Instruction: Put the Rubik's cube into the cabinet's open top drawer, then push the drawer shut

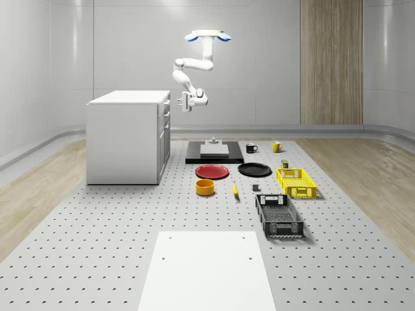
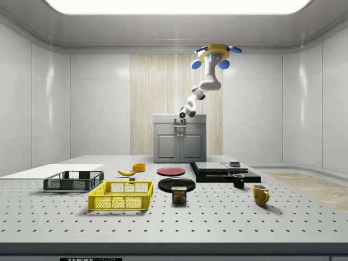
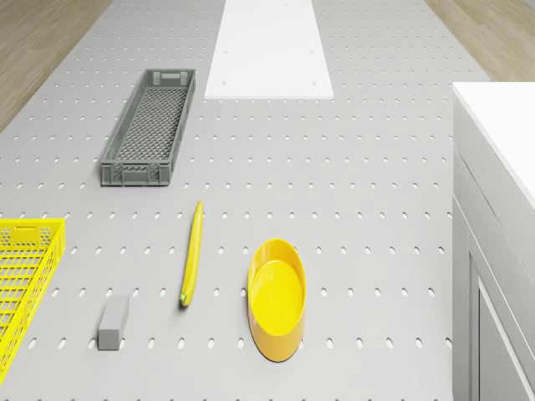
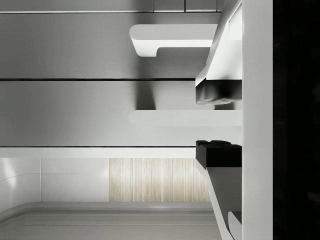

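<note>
The drone (image 1: 207, 36) hovers high up, just off the cabinet's (image 1: 126, 136) drawer side and above the black platform (image 1: 214, 154), with the arm folded down so the gripper (image 1: 186, 102) hangs right at the cabinet's upper front. Through the wrist camera the two fingers (image 4: 220, 90) stand apart with a gap between them and nothing in it, straddling a pale drawer handle (image 4: 185, 118) on the cabinet face. So the pincer is open and empty.

And the Rubik's cube? I can't spot it anywhere on the table: there's a red plate (image 1: 212, 172), an orange bowl (image 1: 205, 187), a banana (image 1: 235, 189), crates, mugs, but no cube. My guess is it's already inside. The top drawer looks flush or nearly so; I can't tell whether a sliver of travel remains. I'd say the push is either finishing or done.
</note>
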`<state>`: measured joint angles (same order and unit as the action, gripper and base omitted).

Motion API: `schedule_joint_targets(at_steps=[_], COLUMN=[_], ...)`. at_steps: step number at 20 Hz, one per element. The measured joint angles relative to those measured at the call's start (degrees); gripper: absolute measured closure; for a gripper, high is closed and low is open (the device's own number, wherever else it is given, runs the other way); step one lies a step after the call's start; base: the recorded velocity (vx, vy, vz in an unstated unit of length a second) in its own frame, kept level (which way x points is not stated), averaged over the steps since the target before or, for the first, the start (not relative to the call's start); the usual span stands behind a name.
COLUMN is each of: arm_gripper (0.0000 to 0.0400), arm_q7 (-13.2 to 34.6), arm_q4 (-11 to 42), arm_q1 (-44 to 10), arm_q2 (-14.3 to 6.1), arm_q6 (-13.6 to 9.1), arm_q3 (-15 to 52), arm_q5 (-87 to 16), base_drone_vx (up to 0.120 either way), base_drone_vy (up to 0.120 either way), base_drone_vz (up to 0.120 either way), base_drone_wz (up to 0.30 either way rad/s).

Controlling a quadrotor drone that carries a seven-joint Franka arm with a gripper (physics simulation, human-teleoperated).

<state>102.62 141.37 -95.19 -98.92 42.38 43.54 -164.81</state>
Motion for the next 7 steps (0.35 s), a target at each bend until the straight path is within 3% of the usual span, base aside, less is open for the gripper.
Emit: schedule_joint_targets(at_steps=[7], arm_gripper=[0.0295], arm_q7=[-0.3], arm_q4=[-0.1], arm_q1=[0.3], arm_q2=[0.0], arm_q6=[0.2], arm_q3=[0.1], arm_q5=[-0.2], base_drone_vx=[0.0], base_drone_vy=[0.0], base_drone_vz=[0.0], base_drone_wz=[0.0])
